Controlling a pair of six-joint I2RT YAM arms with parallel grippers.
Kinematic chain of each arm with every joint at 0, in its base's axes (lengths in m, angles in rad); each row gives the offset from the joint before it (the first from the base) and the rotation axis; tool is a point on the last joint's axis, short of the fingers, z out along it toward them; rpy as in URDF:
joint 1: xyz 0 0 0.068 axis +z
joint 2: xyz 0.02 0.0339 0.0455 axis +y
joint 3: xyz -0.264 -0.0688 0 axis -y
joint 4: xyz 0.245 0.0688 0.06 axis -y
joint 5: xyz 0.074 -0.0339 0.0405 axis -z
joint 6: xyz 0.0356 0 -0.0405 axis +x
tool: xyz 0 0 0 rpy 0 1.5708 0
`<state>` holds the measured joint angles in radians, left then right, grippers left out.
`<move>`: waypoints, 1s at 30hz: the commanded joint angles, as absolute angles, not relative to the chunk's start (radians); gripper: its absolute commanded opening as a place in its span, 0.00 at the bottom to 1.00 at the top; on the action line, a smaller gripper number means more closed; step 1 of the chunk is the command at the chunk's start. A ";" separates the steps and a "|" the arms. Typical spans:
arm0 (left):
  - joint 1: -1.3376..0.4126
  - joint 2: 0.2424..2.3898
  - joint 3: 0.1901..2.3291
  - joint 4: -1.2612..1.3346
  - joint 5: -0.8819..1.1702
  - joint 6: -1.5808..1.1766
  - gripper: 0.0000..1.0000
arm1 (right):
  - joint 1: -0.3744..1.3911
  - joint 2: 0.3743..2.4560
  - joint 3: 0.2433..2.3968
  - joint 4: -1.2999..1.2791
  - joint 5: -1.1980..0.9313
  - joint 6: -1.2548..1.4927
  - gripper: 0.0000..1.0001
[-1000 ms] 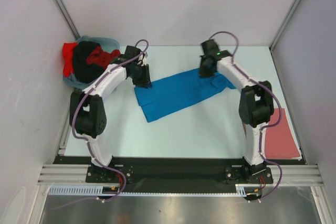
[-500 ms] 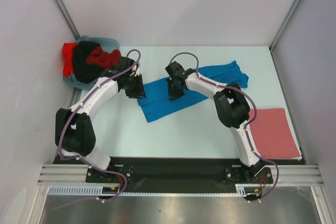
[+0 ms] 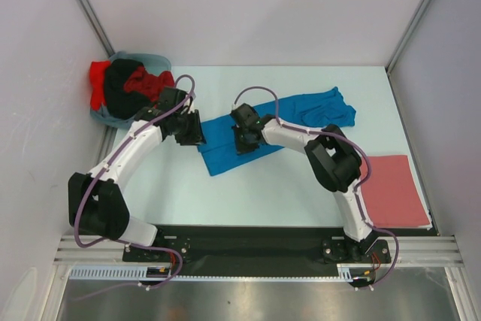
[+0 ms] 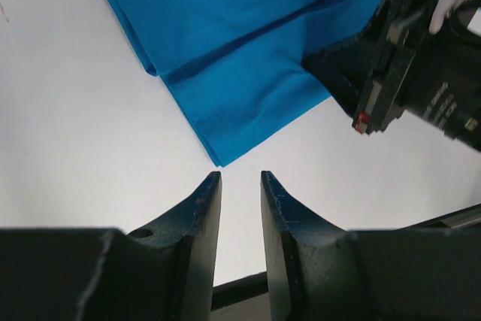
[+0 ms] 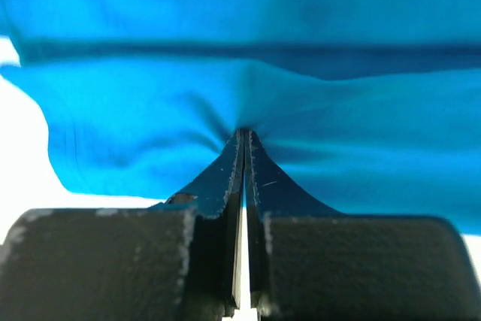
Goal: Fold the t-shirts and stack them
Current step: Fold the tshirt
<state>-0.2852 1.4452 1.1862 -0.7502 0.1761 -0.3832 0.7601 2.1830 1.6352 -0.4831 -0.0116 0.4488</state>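
Note:
A bright blue t-shirt (image 3: pixel 301 114) lies crumpled in a diagonal strip across the middle of the table. My right gripper (image 3: pixel 244 140) is shut on a pinch of its cloth near its left end; the right wrist view shows the blue cloth (image 5: pixel 150 110) puckering at the closed jaws (image 5: pixel 244 134). My left gripper (image 3: pixel 193 133) is open and empty just left of the shirt. In the left wrist view (image 4: pixel 240 174) its tips sit just short of a shirt corner (image 4: pixel 219 157). A dull pinkish-red t-shirt (image 3: pixel 394 189) lies folded flat at the near right.
A heap of bright red and black shirts (image 3: pixel 124 84) in a grey-blue basket sits at the back left corner. The right gripper's black body (image 4: pixel 406 73) is close to my left gripper. White walls stand close on both sides.
My right gripper has swept from the shirt's far right end leftward and toward me, passing over the blue cloth. My left gripper has shifted a little left and nearer.

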 commanded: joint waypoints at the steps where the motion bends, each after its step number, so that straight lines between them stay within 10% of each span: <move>1: -0.281 1.419 1.181 -0.733 0.190 -0.383 0.33 | 0.818 2.146 1.474 -0.545 -0.064 0.443 0.00; 25: -0.317 1.624 1.189 -0.637 0.353 -0.351 0.44 | 0.617 1.447 1.002 -0.676 -0.228 0.402 0.00; 30: -0.351 1.684 1.147 -0.623 0.316 -0.316 0.50 | 0.364 1.396 0.964 -0.605 -0.330 0.483 0.27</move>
<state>-0.3336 1.6638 1.1664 -0.6487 0.3115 -0.3573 0.4564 1.4170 0.9821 -0.6228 -0.2543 0.4404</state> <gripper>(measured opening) 0.488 0.235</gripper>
